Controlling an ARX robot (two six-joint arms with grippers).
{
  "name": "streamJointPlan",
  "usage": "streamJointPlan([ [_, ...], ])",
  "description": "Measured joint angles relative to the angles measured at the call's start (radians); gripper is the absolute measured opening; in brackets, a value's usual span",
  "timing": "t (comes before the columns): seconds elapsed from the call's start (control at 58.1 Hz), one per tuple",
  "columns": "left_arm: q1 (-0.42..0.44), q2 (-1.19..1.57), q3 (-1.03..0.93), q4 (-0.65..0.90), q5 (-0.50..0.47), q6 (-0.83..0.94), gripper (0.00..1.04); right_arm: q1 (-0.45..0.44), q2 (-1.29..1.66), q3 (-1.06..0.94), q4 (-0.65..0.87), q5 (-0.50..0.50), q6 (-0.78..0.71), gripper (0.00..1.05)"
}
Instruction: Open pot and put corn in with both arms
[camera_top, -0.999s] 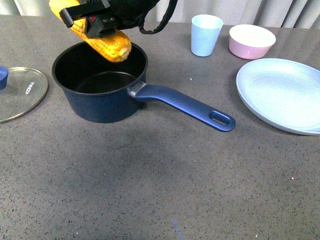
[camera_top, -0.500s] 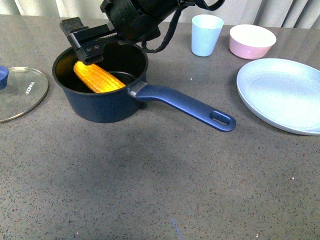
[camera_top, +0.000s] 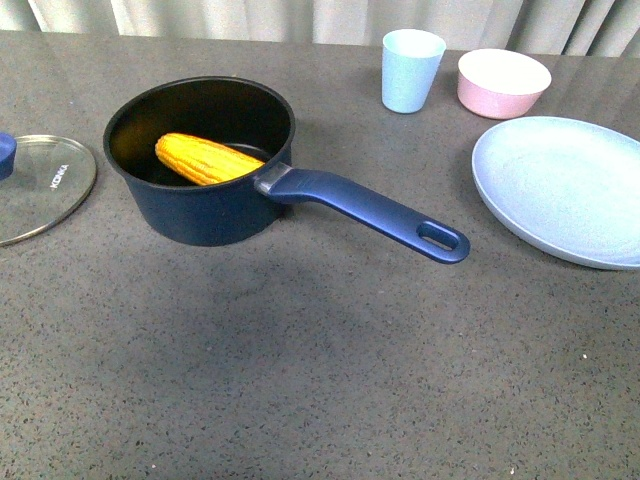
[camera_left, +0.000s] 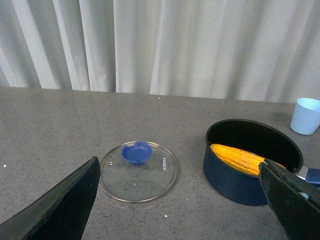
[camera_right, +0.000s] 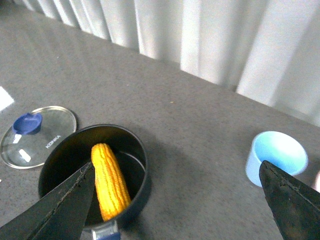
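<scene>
Counting stuff first: one pot (camera_top: 210, 165), one corn (camera_top: 205, 159), one lid (camera_top: 40, 187), one cup (camera_top: 411, 69), one bowl (camera_top: 503, 82), one plate (camera_top: 565, 185), all on the grey tabletop (camera_top: 320, 360).
Pot: open, dark blue with a black inside, long handle (camera_top: 375, 211) with the oval hole sticking out toward the plate side.
Corn: lying on its side down in the pot, one end leaning up against the wall, the other near the handle joint. So it's in.
Lid: glass, blue knob (camera_left: 137, 152), flat on the tabletop just beside the pot, not touching it as far as I can see.
Left pincer (camera_left: 185, 200): spread wide, nothing between the fingers (camera_left: 65, 205). It's up in the air, and the lid sits below and ahead of it between the two fingers, with the pot ahead near the other finger.
Right pincer (camera_right: 180, 205): also spread wide and holding nothing. It hangs high over the tabletop looking down; the pot with the corn is below it near one finger (camera_right: 60, 207), and the light blue cup (camera_right: 276, 156) is below near the other.
Arms: neither one shows in the front view, only the finger edges in the wrist views.
Far side: cup and pink bowl stand next to each other behind the plate, well apart from the pot.
</scene>
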Motion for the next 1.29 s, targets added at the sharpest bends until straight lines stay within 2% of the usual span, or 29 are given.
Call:
streamJointPlan([
  [0.034, 0.000, 0.000, 0.000, 0.000, 0.000, 0.000, 0.96, -0.016, -0.072, -0.063, 0.014, 0.032, 0.015, 0.95],
  [0.103, 0.000, 0.000, 0.000, 0.000, 0.001, 0.000, 0.96, -0.016, -0.171, -0.201, 0.223, 0.350, 0.034, 0.81],
  [0.121, 0.000, 0.000, 0.000, 0.000, 0.001, 0.000, 0.96, -0.018, -0.182, -0.217, 0.245, 0.381, 0.036, 0.80],
  [0.138, 0.000, 0.000, 0.000, 0.000, 0.000, 0.000, 0.96, -0.024, -0.215, -0.265, 0.304, 0.464, 0.040, 0.75],
  [0.172, 0.000, 0.000, 0.000, 0.000, 0.000, 0.000, 0.96, -0.039, -0.255, -0.327, 0.357, 0.528, 0.047, 0.68],
  [0.258, 0.000, 0.000, 0.000, 0.000, 0.000, 0.000, 0.96, -0.080, -0.320, -0.445, 0.410, 0.532, 0.051, 0.54],
  [0.379, 0.000, 0.000, 0.000, 0.000, 0.000, 0.000, 0.96, -0.129, -0.396, -0.605, 0.451, 0.480, 0.051, 0.31],
  [0.551, 0.000, 0.000, 0.000, 0.000, 0.000, 0.000, 0.96, -0.183, -0.503, -0.735, 0.478, 0.428, 0.053, 0.03],
  [0.947, 0.000, 0.000, 0.000, 0.000, 0.000, 0.000, 0.96, -0.282, -0.761, -0.953, 0.433, 0.330, 0.057, 0.02],
  [0.999, 0.000, 0.000, 0.000, 0.000, 0.000, 0.000, 0.96, -0.328, -0.804, -0.973, 0.410, 0.263, 0.057, 0.02],
  [1.033, 0.000, 0.000, 0.000, 0.000, 0.000, 0.000, 0.96, -0.344, -0.820, -0.980, 0.402, 0.254, 0.057, 0.02],
  [1.292, 0.000, 0.000, 0.000, 0.000, 0.000, 0.000, 0.96, -0.367, -0.955, -1.026, 0.314, 0.247, 0.058, 0.02],
])
